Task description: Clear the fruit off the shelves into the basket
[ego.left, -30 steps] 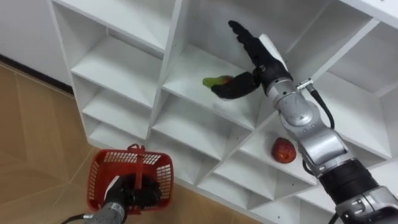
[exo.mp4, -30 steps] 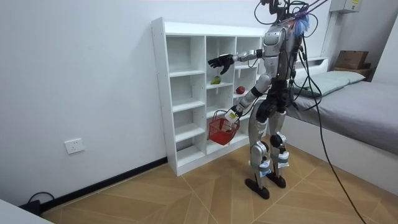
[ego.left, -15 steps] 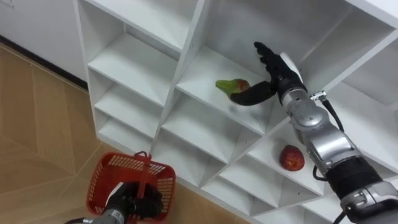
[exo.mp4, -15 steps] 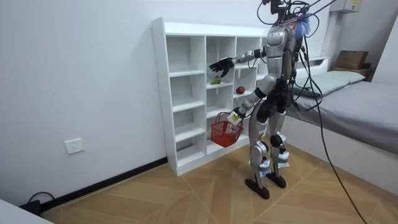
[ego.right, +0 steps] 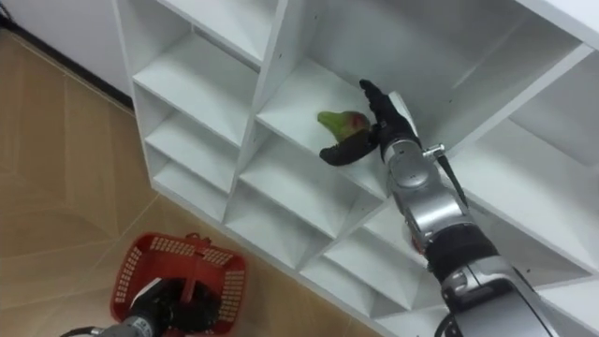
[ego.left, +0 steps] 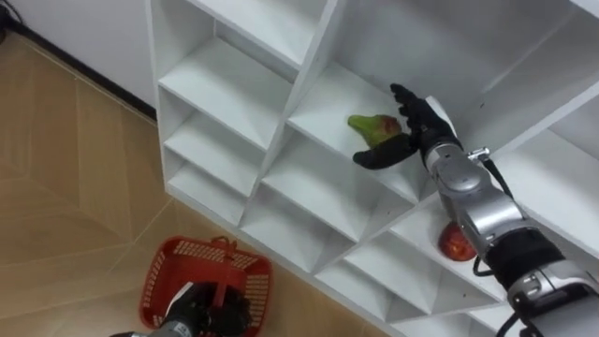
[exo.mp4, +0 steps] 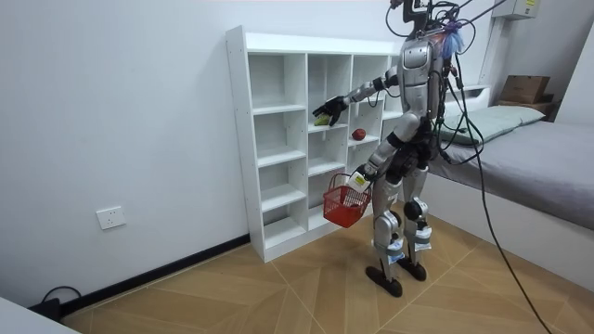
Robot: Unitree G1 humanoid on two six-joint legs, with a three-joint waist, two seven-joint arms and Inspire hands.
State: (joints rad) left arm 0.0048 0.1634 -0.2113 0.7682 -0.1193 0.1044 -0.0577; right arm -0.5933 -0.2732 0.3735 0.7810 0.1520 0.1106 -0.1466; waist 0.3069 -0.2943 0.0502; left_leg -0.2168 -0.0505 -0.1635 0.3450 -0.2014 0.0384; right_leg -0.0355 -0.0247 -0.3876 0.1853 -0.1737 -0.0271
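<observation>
So we've got the right hand [ego.left: 418, 129] reached into a middle cubby of the white closet [ego.left: 234, 80], fingers spread apart and straight, thumb stuck out under the green fruit [ego.left: 372, 126]. The fruit lies on the shelf at about 9 o'clock from the palm, just beside it, maybe touching the thumb, though we can't quite tell. Nothing is clamped on it yet. One cubby down, at roughly 5 o'clock from the green one, a red fruit [ego.left: 455, 245] sits half hidden behind the forearm. Down at 7 o'clock of the eye view, the left hand [ego.left: 208, 314] is curled round the handle of the red basket [ego.left: 182, 271], which hangs over the wooden floor [ego.left: 65, 168]. We can't see anything lying in the basket.
</observation>
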